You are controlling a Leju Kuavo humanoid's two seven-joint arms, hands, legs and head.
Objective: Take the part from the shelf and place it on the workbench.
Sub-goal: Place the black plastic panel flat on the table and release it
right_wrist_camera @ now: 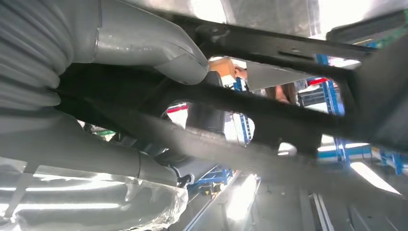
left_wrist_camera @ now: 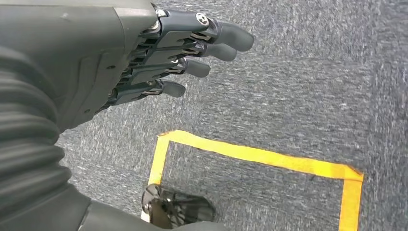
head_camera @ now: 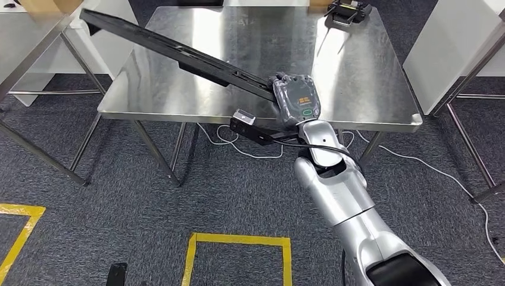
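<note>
Now right hand [head_camera: 296, 98] grips long black slotted part [head_camera: 172, 50] w/ openings, over workbench [head_camera: 357, 89].

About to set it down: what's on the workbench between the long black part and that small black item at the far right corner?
Nothing: in the head view the workbench is bare steel between the long black part, held by the right hand, and the small black item.

Industrial workshop or robot test floor. Stainless-steel workbench [head_camera: 357, 71] on bare metal legs; further tables at both sides, white panels [head_camera: 458, 42] behind. Grey carpet tile [head_camera: 238, 196] marked with yellow tape squares [head_camera: 238, 239]. Loose white cable [head_camera: 238, 146] trailing under the bench. Blue racking [right_wrist_camera: 332, 96] and bright ceiling lights in the right wrist view.
</note>
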